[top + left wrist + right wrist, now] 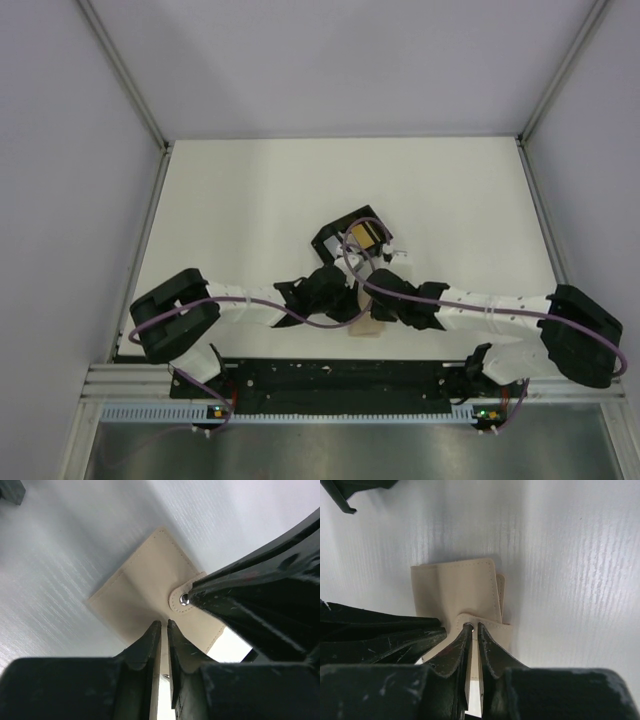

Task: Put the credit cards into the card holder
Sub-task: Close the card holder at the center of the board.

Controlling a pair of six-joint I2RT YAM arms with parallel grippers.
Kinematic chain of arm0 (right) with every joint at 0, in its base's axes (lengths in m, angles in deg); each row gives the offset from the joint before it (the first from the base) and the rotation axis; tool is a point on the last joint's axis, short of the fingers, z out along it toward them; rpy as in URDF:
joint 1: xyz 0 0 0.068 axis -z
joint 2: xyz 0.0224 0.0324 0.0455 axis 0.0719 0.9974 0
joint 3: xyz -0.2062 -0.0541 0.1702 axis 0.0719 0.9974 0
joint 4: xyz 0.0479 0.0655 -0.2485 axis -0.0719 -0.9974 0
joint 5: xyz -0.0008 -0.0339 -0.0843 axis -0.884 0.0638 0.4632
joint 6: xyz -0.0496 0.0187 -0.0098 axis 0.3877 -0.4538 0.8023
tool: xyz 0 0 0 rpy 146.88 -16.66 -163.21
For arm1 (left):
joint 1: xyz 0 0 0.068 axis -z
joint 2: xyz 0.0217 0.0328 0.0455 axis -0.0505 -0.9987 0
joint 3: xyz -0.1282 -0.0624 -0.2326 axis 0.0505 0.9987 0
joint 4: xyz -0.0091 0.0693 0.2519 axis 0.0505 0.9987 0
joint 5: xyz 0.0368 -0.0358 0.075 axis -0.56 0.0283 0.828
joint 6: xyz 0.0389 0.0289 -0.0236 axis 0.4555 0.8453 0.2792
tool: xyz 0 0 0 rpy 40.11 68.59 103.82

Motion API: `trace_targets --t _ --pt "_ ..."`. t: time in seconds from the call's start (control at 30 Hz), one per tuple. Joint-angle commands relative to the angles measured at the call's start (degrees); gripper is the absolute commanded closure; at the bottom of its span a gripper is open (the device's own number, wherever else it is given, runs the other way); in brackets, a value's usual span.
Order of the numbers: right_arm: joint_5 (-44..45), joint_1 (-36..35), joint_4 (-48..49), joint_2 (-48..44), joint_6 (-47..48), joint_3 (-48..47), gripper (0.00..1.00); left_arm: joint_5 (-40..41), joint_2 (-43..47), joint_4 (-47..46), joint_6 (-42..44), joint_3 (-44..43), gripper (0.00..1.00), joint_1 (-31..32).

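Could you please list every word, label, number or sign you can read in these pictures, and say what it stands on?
No text can be read anywhere.
The flat tan leather-like card holder is plain, and its metal snap shows no legible mark.
The yellow-orange cards in the black square tray are too small to read.

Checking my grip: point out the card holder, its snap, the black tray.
card holder point(142, 577), left wrist view, front panel
snap point(184, 599), left wrist view, metal stud
black tray point(322, 238), top view, left rim
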Motion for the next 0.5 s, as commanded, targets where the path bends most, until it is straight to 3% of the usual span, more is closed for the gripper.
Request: trace_targets --t 0.0,0.2,0.27,0.3,0.37,0.43,0.47 --pt "4.6 1.3 1.1 -8.2 4.5 0.1 0.89 2.8 2.2 1.7 -1.3 1.4 0.82 0.8" --pt "4.3 6.4 1.3 -17.3 10.2 -0.2 0.80 9.2 7.3 3.5 -1.4 -0.5 0.66 0.6" --pt "4.8 8.5 -0.2 -20.0 10.2 1.0 0.75 11.8 9.3 5.2 -1.8 -1.2 0.52 0.7" --pt "5.0 10.0 -1.4 -21.1 9.9 1.8 0.63 13.0 10.3 5.9 -2.1 -1.2 0.46 0.6" --pt "4.8 14.1 -3.0 -23.6 9.7 3.5 0.57 16.6 13.0 7.3 -3.1 -0.5 0.31 0.7" --pt "5.0 18.5 -4.1 -26.8 10.9 5.1 0.40 21.0 16.5 9.1 -4.2 0.8 0.17 0.2" --pt "5.0 20.7 -4.6 -28.2 11.8 5.6 0.31 22.5 17.9 10.0 -4.8 1.3 0.02 -0.7"
